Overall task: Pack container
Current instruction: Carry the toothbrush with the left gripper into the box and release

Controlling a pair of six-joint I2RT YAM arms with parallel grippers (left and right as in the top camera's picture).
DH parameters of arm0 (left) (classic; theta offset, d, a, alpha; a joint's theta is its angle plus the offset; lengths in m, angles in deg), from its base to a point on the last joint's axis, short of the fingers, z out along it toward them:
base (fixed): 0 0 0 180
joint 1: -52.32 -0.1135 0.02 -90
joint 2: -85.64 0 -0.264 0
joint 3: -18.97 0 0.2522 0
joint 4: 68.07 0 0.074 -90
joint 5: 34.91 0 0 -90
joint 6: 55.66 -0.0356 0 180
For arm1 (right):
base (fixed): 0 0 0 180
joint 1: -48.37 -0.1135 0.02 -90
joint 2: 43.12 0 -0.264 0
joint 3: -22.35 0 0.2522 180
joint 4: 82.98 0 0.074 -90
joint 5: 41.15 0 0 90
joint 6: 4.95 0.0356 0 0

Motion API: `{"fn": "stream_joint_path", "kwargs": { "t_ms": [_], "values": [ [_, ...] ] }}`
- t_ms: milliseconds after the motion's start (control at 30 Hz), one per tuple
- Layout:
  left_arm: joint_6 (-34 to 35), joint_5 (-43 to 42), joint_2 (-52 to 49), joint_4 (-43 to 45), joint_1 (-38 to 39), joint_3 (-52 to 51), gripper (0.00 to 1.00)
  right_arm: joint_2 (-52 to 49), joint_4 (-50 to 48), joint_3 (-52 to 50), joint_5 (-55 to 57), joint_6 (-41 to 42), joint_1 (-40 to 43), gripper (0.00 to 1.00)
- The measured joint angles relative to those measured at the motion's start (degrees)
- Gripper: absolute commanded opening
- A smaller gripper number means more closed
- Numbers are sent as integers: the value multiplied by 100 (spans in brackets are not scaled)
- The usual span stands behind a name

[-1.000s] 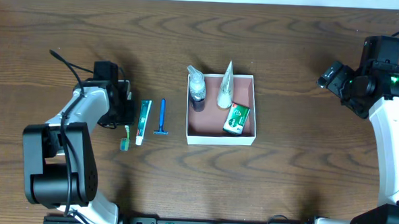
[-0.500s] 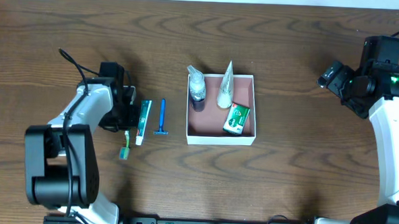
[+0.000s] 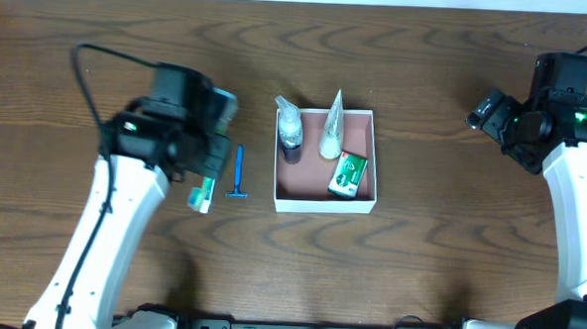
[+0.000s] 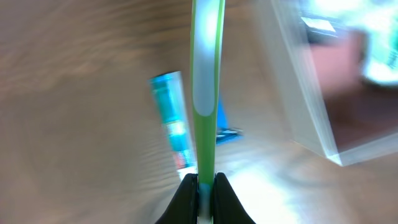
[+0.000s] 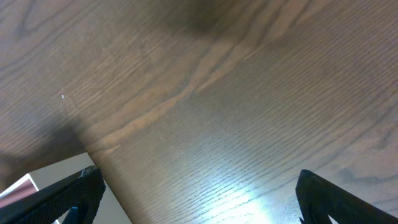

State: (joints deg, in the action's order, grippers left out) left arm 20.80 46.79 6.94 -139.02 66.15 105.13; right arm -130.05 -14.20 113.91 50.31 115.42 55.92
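Left pincer (image 4: 205,182), bottom centre of the left wrist view, clamped on the middle of a green toothbrush (image 4: 205,74), whose slim, glossy plastic handle runs straight up the frame, seemingly clear of the table (image 3: 438,270). Beneath it on the dark wood grain lie a flat white-and-teal toothpaste tube (image 4: 169,118) and, partly hidden, a blue razor (image 4: 227,132). The container (image 3: 308,183), a square, shallow white cardboard box with a dusty pink floor, sits at the centre of the overhead view, just right of the razor. It holds a dark-bodied bottle (image 3: 291,137), a white tapered tube (image 3: 331,126) and a small green packet (image 3: 348,174). Right pincer (image 5: 199,183), upper right of the overhead view and well apart from the box, has its fingers spread with nothing between them. Step in hand, as judged: carrying the toothbrush to the box. The next move calls for travel rightward over the box's left wall and release onto bare floor, with the long handle probably angled to fit.
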Motion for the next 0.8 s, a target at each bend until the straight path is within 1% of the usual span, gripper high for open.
{"fn": "stream_joint_path", "kwargs": {
  "t_ms": [33,200,267,367,400,500,667,733,800],
  "values": [
    [-173,-68,17,-2,177,0,6,0,4,0,2,0,0,99],
    [-1631,-302,-68,157,1344,-2,6,0,2,0,0,0,0,99],
    [-2253,-354,-184,435,1784,-2,6,0,2,0,2,0,0,99],
    [-2957,-385,-468,968,2251,0,6,0,2,0,0,0,0,99],
    [-3156,-396,-603,1150,2374,-2,9,0,2,0,2,0,0,99],
    [-3508,-402,-1012,1641,2579,-2,11,0,2,0,0,0,0,99],
    [-3845,-398,-1700,2081,2643,-2,11,0,0,0,0,0,0,99],
    [-3921,-391,-1891,2142,2643,-2,17,0,0,0,2,0,0,99],
    [-3945,-372,-2028,2144,2643,-2,27,0,0,0,0,0,0,99]
  ]
}}
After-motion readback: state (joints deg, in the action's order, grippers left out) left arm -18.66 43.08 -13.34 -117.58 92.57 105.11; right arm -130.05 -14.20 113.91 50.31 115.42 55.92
